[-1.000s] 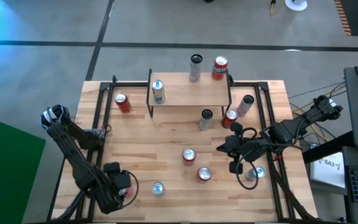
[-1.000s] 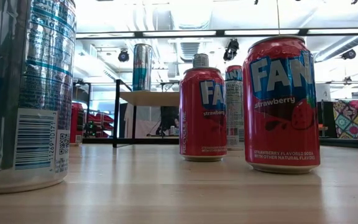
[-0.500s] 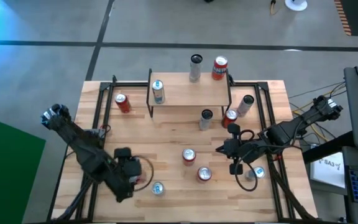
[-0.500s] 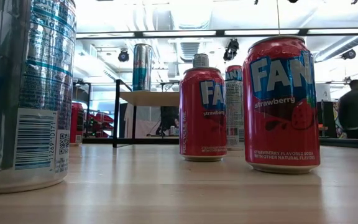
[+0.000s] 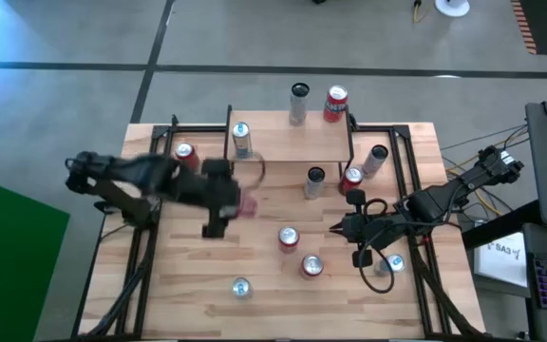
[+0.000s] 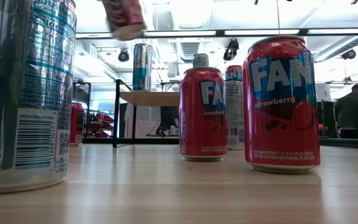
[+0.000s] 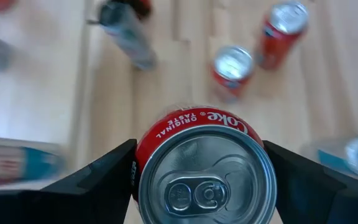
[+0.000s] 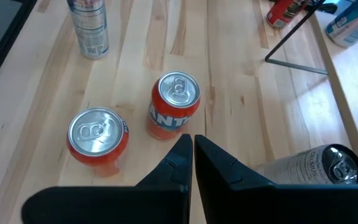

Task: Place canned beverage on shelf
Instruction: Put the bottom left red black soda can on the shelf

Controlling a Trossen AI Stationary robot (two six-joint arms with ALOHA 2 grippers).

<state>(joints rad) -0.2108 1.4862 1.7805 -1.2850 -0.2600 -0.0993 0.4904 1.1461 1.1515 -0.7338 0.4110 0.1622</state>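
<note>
My left gripper (image 5: 234, 199) is shut on a red Coke can (image 7: 204, 168) and carries it high over the table's middle left, short of the shelf (image 5: 288, 142). The low view shows this can (image 6: 124, 18) tilted and high above the tabletop. Three cans stand on the shelf: a blue-silver one (image 5: 242, 140), a grey one (image 5: 298, 103) and a red one (image 5: 335, 104). At the table's right, my right gripper (image 5: 335, 228) hovers shut and empty, above two red cans (image 8: 174, 102). My left gripper pinches the Coke can by its side wall (image 7: 143, 155), just below the top rim, one finger (image 7: 104, 174) on each side. The fingers slant downward across the can. The can is lifted clear of the table and tilted, its top toward the wrist camera.
Loose cans stand on the tabletop: a red one (image 5: 187, 157) by the shelf's left, a dark one (image 5: 315, 180) and a red one (image 5: 352, 178) in front of it, two red ones (image 5: 289, 237) mid-table, blue-silver ones (image 5: 241, 288) near the front. No can lies on its side.
My left gripper has swung from the table's near left corner up and toward the far edge and the shelf, rolling its wrist, and has carried the Coke can with it. The can now shows high in the low view, where it did not show before.
</note>
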